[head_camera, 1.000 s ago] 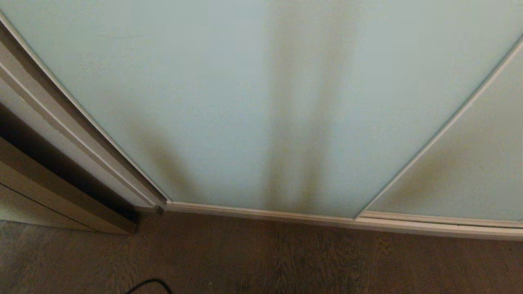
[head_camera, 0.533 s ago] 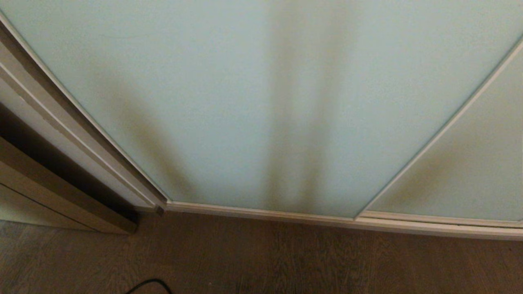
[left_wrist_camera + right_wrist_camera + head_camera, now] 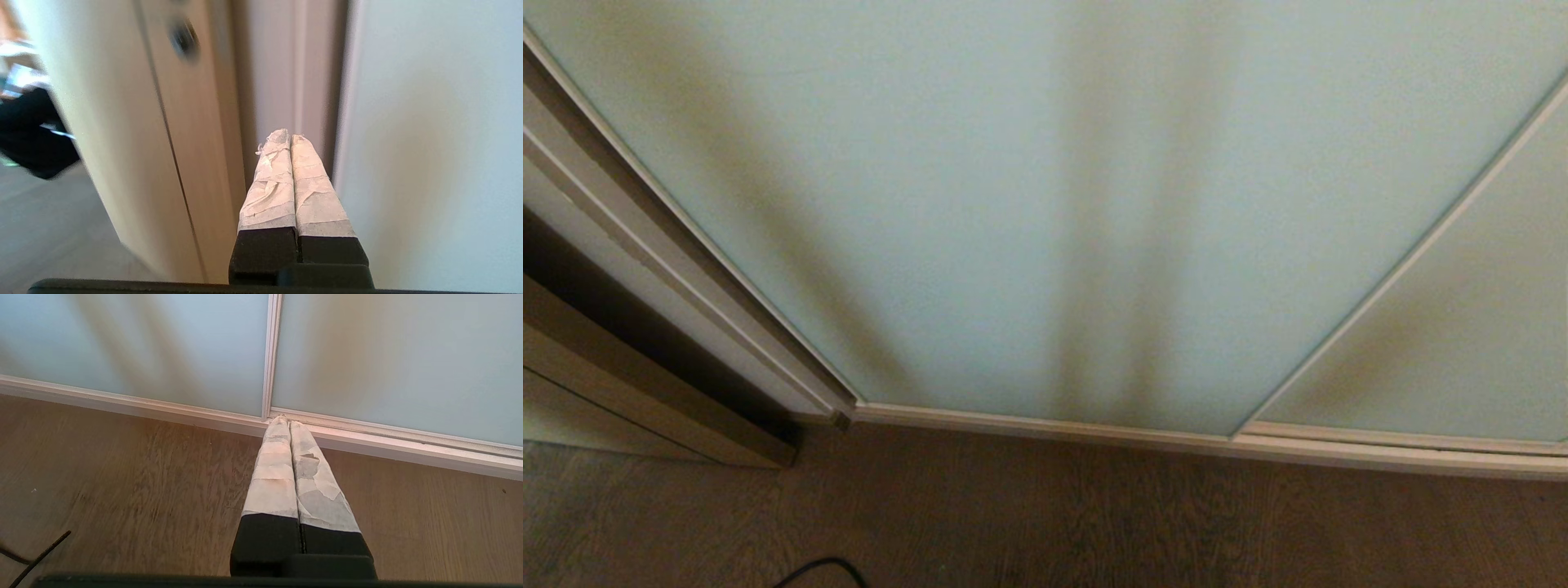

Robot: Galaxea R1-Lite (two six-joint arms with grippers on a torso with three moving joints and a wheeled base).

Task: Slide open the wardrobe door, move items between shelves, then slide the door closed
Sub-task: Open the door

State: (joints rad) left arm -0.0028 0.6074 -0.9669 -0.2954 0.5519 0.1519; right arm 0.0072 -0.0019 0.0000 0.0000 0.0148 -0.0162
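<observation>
1. Left wrist view: the left gripper (image 3: 290,136) has its tape-wrapped fingers (image 3: 271,179) pressed together, empty, pointing at the slim cream-white upright edge (image 3: 342,102) of the pale mint-green frosted-glass sliding wardrobe door (image 3: 441,122).
2. That edge runs vertically, just beside the fingertips; this arm looks nearer.
3. The right gripper (image 3: 284,420), likewise pinched and empty, hangs over the brown wood-grain floor (image 3: 122,477).
4. No shelves or bag show.

Closed left end effector (image 3: 290,139) beside sliding wardrobe door (image 3: 429,122)

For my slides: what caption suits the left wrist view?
Left pincer, shut and empty, points at the door frame's edge.
</observation>
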